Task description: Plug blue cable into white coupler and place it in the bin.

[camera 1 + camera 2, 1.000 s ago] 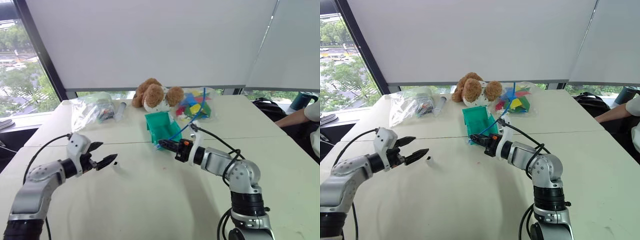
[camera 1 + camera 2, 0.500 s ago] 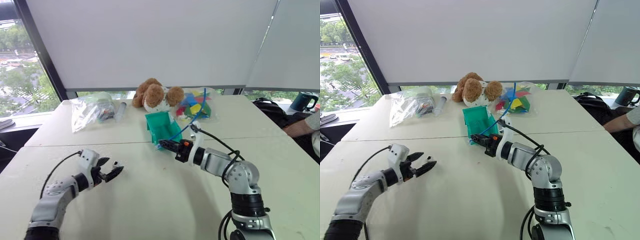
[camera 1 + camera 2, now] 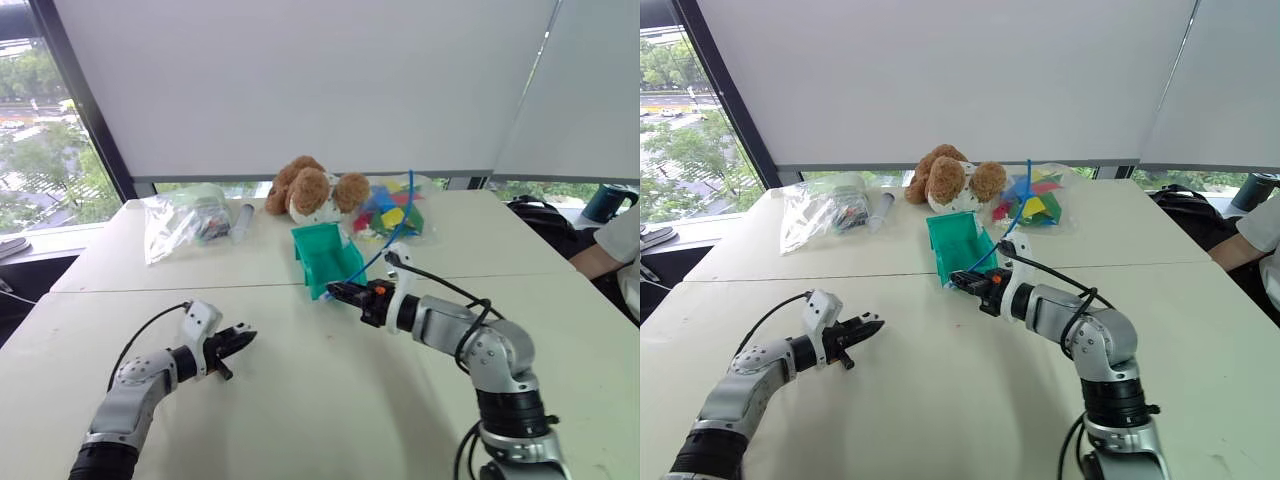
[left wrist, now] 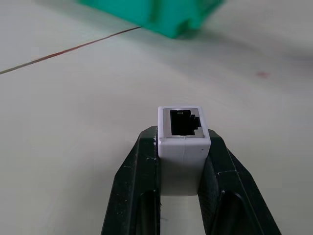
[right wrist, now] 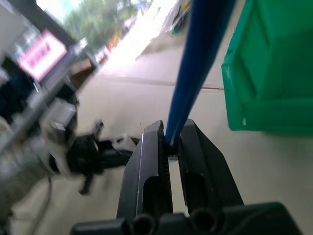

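My left gripper (image 3: 240, 340) is low over the table at the left, shut on the white coupler (image 4: 182, 128). The coupler's open socket faces up, toward the wrist camera. My right gripper (image 3: 335, 291) hovers just in front of the bin's sloping front, shut on the blue cable (image 5: 195, 63) close to one end. From there the cable arcs up and back past the bin toward the bag of blocks. In the right wrist view the left gripper (image 5: 110, 149) shows ahead with the coupler (image 5: 125, 142) at its tip. The two grippers are apart.
Behind the bin sit a brown plush toy (image 3: 308, 190) and a clear bag of coloured blocks (image 3: 395, 212). A second clear bag (image 3: 185, 220) and a grey tube (image 3: 241, 222) lie at the back left. A person's arm (image 3: 612, 240) is at the far right edge.
My left gripper moved down and to the right onto the white coupler on the table and shut on it. The right gripper rolled a little but stayed by the bin with the cable.
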Robot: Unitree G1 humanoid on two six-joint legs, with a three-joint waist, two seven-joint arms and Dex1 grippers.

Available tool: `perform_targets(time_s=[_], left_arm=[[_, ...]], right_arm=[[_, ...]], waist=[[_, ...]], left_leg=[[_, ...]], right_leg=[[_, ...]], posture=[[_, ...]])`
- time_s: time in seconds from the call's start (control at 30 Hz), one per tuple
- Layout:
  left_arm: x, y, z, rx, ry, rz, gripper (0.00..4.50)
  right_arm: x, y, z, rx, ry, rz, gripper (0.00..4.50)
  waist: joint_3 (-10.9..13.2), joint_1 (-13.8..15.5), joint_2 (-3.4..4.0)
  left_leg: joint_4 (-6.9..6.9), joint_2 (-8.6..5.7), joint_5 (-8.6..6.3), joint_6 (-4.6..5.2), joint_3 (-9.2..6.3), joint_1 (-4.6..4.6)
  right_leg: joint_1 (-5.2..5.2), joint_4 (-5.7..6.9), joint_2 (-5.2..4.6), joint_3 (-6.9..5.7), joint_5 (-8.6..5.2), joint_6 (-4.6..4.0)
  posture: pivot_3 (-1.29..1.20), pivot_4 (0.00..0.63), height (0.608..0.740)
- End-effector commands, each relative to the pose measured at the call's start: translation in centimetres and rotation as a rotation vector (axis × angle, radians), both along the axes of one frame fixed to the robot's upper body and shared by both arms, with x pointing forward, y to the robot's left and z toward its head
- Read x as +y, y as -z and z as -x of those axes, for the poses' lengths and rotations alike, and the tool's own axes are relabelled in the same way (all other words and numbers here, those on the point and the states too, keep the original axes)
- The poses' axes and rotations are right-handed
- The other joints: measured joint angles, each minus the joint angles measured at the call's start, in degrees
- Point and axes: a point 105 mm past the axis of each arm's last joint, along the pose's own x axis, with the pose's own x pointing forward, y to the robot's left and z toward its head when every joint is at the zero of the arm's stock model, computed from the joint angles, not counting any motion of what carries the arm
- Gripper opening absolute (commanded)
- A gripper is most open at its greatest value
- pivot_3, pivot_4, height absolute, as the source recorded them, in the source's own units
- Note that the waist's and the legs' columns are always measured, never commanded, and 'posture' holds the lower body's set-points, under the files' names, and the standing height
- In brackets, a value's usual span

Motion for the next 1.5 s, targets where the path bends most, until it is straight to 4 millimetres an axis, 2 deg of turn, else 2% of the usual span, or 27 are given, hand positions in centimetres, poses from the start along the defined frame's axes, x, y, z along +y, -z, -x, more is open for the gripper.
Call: perform_targets(time_s=[0.03,0.2,0.37,0.6,1.0,1.37,1.5], left_arm=[[-3.8,-1.2,1.6,-0.036,0.314,-0.049,0.39],[-7.1,-0.3,1.2,-0.072,0.538,-0.154,0.39],[-8.5,1.9,0.0,-0.127,0.590,-0.254,0.39],[-8.6,3.0,-0.2,-0.147,0.602,-0.256,0.39],[-8.8,2.8,-0.4,-0.166,0.588,-0.241,0.39],[-8.6,2.7,-0.7,-0.167,0.577,-0.237,0.39],[-8.7,2.5,-0.8,-0.173,0.575,-0.235,0.39]], right_arm=[[1.6,-2.3,2.1,-0.205,-0.209,0.120,0.00],[2.0,-1.2,3.1,-0.329,-0.405,0.342,0.00],[2.2,1.1,2.9,-0.341,-0.477,0.451,0.00],[3.0,2.7,2.6,-0.349,-0.512,0.488,0.00],[2.7,4.6,1.8,-0.355,-0.525,0.565,0.00],[2.0,5.5,3.1,-0.309,-0.615,0.612,0.00],[1.9,5.9,2.8,-0.304,-0.631,0.639,0.00]], waist=[[0.0,-0.1,0.00],[0.0,-0.1,-0.03],[0.0,-0.2,-0.04],[0.0,0.1,-0.05],[0.0,0.1,-0.04],[0.0,0.1,-0.04],[0.0,0.2,-0.04]], left_leg=[[0.02,-0.02,0.00,0.00,0.02,-0.02],[0.07,-0.11,0.00,0.01,0.06,-0.02],[0.11,-0.02,0.00,0.01,0.07,-0.07],[0.29,0.01,0.00,0.01,0.02,-0.15],[0.63,0.02,0.00,0.02,-0.05,-0.22],[0.67,0.02,0.00,0.02,-0.06,-0.20],[0.68,0.01,0.00,0.02,-0.05,-0.20]], right_leg=[[0.00,-0.03,0.00,0.00,0.00,0.00],[0.00,-0.02,0.23,-0.02,0.00,0.01],[-0.03,0.01,0.38,-0.04,-0.01,0.01],[-0.04,0.07,0.35,-0.05,0.00,0.01],[0.00,0.18,0.34,-0.05,0.01,0.02],[0.01,0.23,0.34,-0.05,0.01,0.02],[0.02,0.24,0.33,-0.06,0.01,0.02]], posture=[[0.00,0.150,0.740],[0.00,0.150,0.740],[0.00,0.150,0.740],[0.00,0.150,0.740],[0.00,0.150,0.740],[0.00,0.150,0.740],[0.00,0.150,0.740]])
